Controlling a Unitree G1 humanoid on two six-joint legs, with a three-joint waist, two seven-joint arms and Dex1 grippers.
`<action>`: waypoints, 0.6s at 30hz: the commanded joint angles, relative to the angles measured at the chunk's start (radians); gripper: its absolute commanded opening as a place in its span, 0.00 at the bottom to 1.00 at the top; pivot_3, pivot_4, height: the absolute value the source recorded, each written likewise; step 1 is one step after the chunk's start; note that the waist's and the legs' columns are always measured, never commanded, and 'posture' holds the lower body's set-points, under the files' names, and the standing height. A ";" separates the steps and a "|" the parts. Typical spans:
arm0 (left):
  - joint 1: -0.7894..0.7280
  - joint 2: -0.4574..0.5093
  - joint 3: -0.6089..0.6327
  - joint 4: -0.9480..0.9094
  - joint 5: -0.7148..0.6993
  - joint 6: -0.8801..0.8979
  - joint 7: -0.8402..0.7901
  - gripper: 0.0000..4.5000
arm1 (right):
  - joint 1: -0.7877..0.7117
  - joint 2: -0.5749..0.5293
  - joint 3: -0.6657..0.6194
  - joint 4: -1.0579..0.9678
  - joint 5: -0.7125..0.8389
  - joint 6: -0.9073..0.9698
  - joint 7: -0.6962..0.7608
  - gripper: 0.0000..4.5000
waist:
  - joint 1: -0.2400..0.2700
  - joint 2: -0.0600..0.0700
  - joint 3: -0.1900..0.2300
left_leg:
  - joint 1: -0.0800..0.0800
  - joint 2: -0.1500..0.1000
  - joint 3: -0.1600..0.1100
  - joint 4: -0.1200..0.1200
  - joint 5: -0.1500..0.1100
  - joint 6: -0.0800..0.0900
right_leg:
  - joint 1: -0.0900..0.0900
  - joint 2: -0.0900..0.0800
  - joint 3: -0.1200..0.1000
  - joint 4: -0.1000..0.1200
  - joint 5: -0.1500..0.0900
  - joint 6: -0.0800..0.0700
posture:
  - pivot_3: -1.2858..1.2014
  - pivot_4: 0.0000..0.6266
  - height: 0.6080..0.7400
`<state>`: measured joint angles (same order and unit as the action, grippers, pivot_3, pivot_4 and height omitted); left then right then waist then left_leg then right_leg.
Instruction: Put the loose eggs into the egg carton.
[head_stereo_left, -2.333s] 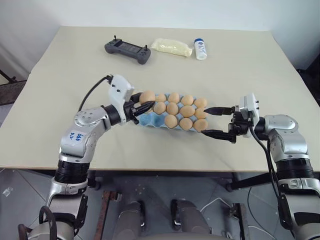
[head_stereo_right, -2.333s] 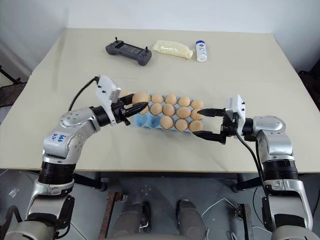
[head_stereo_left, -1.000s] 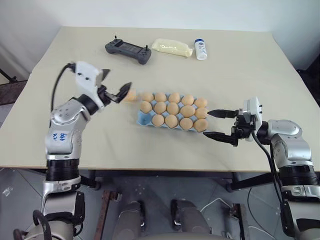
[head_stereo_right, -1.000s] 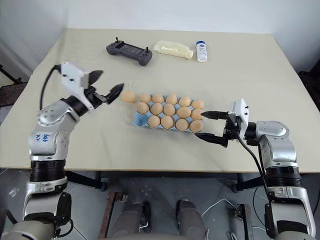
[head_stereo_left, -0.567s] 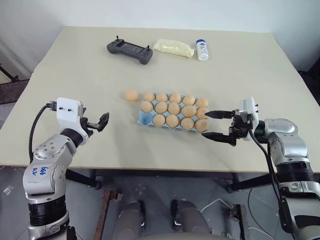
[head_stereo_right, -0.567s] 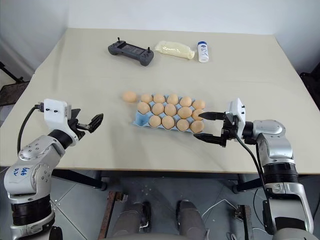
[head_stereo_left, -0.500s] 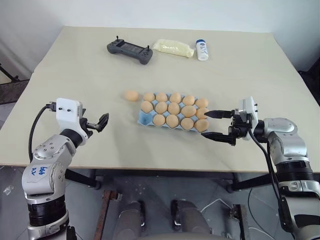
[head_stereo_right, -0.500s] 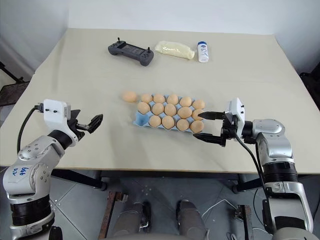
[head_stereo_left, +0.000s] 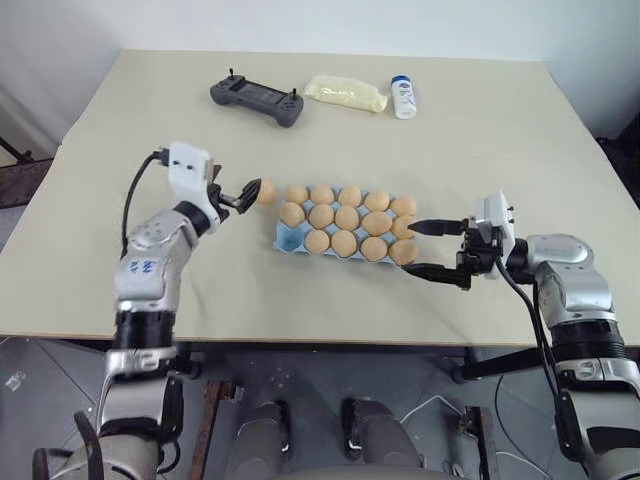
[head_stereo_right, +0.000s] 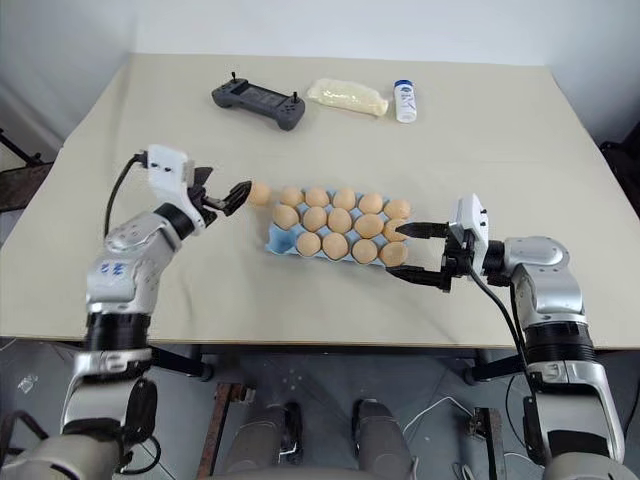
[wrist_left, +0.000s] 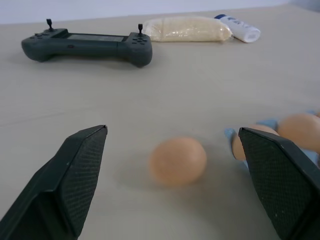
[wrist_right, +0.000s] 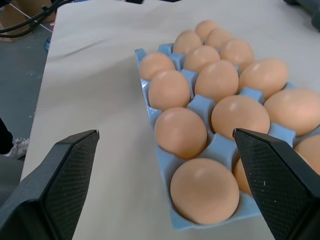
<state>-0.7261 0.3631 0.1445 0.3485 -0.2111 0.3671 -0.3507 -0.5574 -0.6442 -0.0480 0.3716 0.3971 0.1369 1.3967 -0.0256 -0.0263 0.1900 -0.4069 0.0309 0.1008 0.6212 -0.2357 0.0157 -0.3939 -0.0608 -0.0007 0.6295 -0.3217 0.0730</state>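
One loose egg (head_stereo_left: 266, 191) lies on the table (head_stereo_left: 120, 140) just off the egg carton (head_stereo_left: 288, 237)'s far-left corner, at ten o'clock from the one blue cup left unfilled. The left gripper (head_stereo_left: 243, 195) stands beside it, jaws spread wide with nothing held; in the left wrist view the egg (wrist_left: 178, 160) sits between the fingers (wrist_left: 75, 175). A gentle, centred close looks wise, then a lift clear over the seated eggs. The right gripper (head_stereo_left: 431, 248), also spread wide, waits at the carton's three o'clock end. Bare tabletop lies at nine o'clock; a controller (head_stereo_left: 256, 100), pale bag (head_stereo_left: 344, 94) and white bottle (head_stereo_left: 402, 97) sit well apart at twelve.
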 joint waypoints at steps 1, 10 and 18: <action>-0.113 -0.011 -0.008 0.199 0.034 -0.118 -0.007 1.00 | 0.009 -0.019 -0.028 -0.052 0.020 0.005 -0.007 1.00 | 0.000 0.000 0.000 | 0.000 0.000 0.001 0.000 0.000 0.000 | 0.000 0.000 0.000 0.000 0.000 0.000 | 0.52 0.24 1.00; -0.341 -0.057 -0.042 0.637 0.101 -0.275 -0.037 1.00 | 0.019 -0.020 -0.051 -0.083 0.061 0.006 -0.007 1.00 | 0.002 0.000 0.000 | 0.000 0.000 0.003 0.001 -0.001 0.001 | -0.001 0.000 0.000 0.000 0.001 0.002 | 0.52 0.24 1.00; -0.432 -0.082 -0.054 0.801 0.143 -0.256 -0.013 1.00 | 0.026 -0.021 -0.047 -0.089 0.047 0.011 -0.023 1.00 | 0.002 -0.001 0.000 | 0.000 0.000 0.005 0.004 -0.001 0.002 | -0.002 0.001 -0.005 0.002 0.001 0.003 | 0.52 0.24 1.00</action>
<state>-1.1314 0.2847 0.0964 1.1406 -0.0782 0.1036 -0.3709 -0.5344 -0.6519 -0.0730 0.3153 0.4301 0.1531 1.3790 -0.0232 -0.0271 0.1905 -0.4073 0.0308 0.1058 0.6255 -0.2381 0.0171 -0.3957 -0.0602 -0.0055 0.6318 -0.3209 0.0756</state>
